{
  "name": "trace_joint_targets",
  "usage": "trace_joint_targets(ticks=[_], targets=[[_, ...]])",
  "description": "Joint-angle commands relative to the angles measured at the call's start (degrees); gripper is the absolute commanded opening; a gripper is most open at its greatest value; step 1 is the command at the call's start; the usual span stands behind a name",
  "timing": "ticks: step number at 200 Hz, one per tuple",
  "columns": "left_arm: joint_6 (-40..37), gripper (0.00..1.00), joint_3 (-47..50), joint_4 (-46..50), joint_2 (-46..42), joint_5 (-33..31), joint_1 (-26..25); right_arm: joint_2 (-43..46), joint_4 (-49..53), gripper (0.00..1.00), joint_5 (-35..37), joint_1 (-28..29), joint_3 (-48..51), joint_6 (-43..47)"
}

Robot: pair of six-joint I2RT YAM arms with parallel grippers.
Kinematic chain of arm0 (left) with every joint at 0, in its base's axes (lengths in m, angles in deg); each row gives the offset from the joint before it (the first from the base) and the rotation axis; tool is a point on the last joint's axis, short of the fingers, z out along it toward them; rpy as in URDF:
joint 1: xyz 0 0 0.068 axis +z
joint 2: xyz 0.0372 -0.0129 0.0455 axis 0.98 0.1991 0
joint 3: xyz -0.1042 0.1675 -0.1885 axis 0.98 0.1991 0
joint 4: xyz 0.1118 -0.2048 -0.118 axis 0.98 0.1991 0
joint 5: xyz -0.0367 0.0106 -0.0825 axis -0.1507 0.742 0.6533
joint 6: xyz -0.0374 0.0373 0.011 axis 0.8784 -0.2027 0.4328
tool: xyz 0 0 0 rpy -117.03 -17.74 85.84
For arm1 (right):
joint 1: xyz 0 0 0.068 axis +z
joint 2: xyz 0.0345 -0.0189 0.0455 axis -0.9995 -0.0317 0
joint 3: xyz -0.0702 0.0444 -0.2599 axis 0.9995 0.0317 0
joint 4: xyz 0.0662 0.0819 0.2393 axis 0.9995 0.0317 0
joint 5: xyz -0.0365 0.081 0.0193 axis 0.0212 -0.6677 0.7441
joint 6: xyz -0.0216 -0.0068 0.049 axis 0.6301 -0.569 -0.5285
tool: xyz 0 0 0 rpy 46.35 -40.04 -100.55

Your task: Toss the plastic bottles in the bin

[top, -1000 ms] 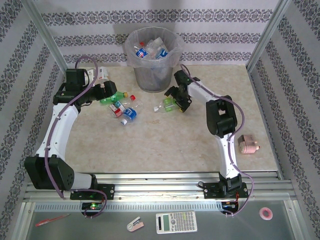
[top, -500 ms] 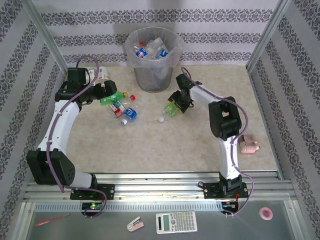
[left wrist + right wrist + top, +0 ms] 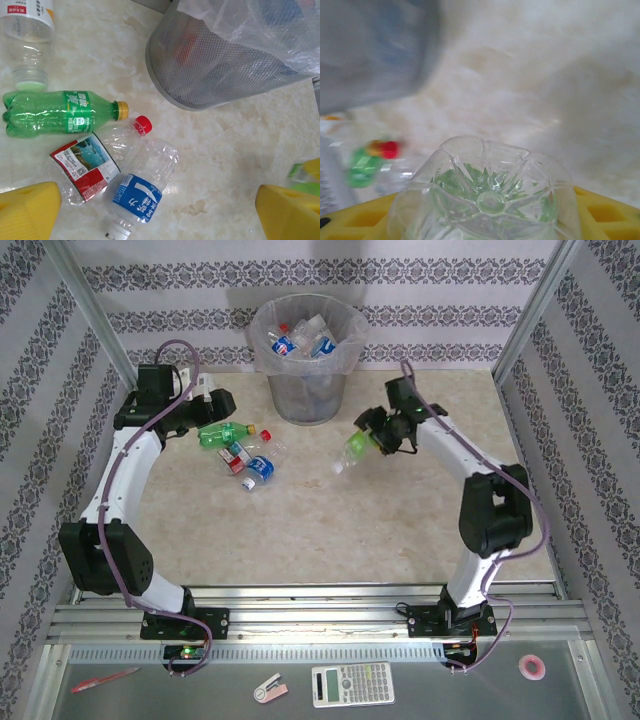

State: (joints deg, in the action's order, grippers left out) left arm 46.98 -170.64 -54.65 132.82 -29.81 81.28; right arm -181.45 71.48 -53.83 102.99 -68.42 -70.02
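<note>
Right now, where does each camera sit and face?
Top external: above, behind the bases, looking down on both arms, bin, table.
Left wrist: looks down at the green bottle; yellow fingers at bottom corners.
Right wrist: looks past the right hand's held bottle to the table.
Shared: top and left wrist both show green bottle, bin.

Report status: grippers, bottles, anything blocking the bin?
Right gripper shut on clear green-label bottle, held above the table. Left gripper open over loose bottles. Bin already holds bottles; nothing seen blocking it.
</note>
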Motion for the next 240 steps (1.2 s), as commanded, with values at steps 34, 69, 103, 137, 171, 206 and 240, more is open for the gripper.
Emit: trace_joint_targets(ticks=[34, 69, 103, 137, 171, 206, 240], targets=[[1.5, 1.00, -4.3, -2.7, 3.8, 2.0, 1.0, -0.8, -0.5, 0.58, -4.9, -1.3, -18.2, 0.3], [1.6, 1.00, -5.3, -2.6, 5.2, 2.4, 1.7, -0.8, 6.5, 0.55, 0.1, -2.4, -16.8, 2.5], [2.0, 1.00, -5.8, -2.5, 6.3, 2.3, 2.7, 3.2, 11.5, 0.54, 7.9, -5.0, -7.5, 3.6], [2.4, 1.00, -6.8, -2.0, 7.7, 2.3, 3.2, 6.0, 13.7, 0.54, 12.8, -7.6, -2.7, 4.5], [2.8, 1.00, -9.1, -1.1, 9.7, 2.6, 3.5, 1.8, 5.3, 0.54, 6.5, -7.9, -9.2, 2.2], [2.7, 1.00, -9.5, 0.5, 10.7, 2.4, 3.6, -12.8, -5.9, 0.60, -3.6, -6.1, -40.9, -5.8], [4.3, 1.00, -5.2, -0.5, 10.8, 1.8, 4.1, -38.0, 3.5, 0.84, -6.3, -5.2, -89.8, -12.8]])
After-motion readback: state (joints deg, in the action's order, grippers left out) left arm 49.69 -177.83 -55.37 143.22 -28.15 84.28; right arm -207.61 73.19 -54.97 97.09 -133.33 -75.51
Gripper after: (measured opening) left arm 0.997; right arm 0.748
